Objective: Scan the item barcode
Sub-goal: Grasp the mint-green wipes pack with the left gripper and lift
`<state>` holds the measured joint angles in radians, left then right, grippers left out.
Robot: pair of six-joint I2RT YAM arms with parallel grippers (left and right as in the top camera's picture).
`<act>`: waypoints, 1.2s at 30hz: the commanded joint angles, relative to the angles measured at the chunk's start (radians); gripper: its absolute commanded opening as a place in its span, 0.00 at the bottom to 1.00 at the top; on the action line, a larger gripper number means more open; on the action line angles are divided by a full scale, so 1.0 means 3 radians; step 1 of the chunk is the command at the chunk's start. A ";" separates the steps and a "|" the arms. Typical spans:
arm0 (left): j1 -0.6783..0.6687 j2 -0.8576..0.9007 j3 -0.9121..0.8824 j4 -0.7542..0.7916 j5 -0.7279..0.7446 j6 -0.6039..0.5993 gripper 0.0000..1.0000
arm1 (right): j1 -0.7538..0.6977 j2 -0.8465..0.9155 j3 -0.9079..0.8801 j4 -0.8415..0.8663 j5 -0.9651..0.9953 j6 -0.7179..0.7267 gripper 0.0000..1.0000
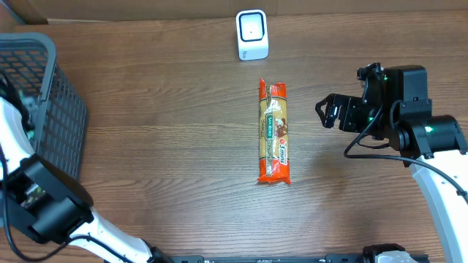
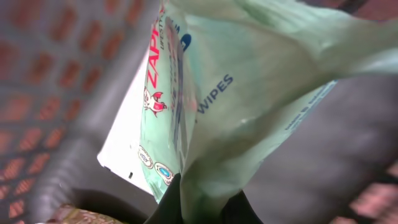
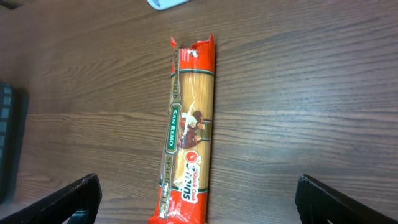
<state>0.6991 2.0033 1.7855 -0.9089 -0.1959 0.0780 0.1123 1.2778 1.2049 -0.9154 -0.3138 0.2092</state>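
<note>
At the left edge of the overhead frame a dark mesh basket (image 1: 51, 80) stands on the wooden table (image 1: 161, 146), and the left arm reaches into it. In the left wrist view the left gripper (image 2: 202, 210) is pinched narrow on a fold of a pale green wipes pack (image 2: 249, 93), with the basket's mesh behind it at the left. At top centre of the overhead frame stands a small white scanner (image 1: 252, 34). Below it, mid-frame, a pasta packet (image 1: 274, 131) lies flat, lengthwise up and down the picture, apart from the scanner. At the right, the right gripper (image 1: 327, 112) holds nothing, its jaws spread wide toward the packet. In the right wrist view its fingertips (image 3: 74, 199) sit in the two lower corners, the packet between them and untouched.
</note>
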 commanded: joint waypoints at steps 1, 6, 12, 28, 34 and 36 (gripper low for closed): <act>0.0001 -0.0369 0.0239 -0.0015 0.0088 -0.0192 0.04 | 0.0018 -0.0024 0.0061 0.0020 -0.0006 0.0011 1.00; -0.0003 -0.0732 0.0329 -0.0006 0.0202 -0.0273 0.04 | 0.0018 -0.0024 0.0061 0.0020 -0.0006 0.0011 1.00; -0.0140 -0.1352 0.0415 -0.0006 0.0479 -0.0258 0.04 | 0.0018 -0.0024 0.0061 0.0017 -0.0006 0.0011 1.00; -0.1965 -0.1773 -0.0178 -0.1120 0.1265 -0.1161 0.04 | 0.0018 -0.0024 0.0061 -0.0006 -0.0006 0.0013 1.00; -0.2706 -0.1522 -0.0795 -0.0738 0.1202 -0.1392 0.04 | 0.0018 -0.0024 0.0061 -0.0019 -0.0008 0.0011 1.00; -0.2832 -0.1419 -0.0903 -0.0632 0.1205 -0.1507 0.05 | 0.0018 -0.0024 0.0061 -0.0047 -0.0008 0.0013 1.00</act>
<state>-0.1066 1.5574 1.5490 -1.1263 0.1627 -0.2932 0.1120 1.2778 1.2049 -0.9272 -0.3141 0.2100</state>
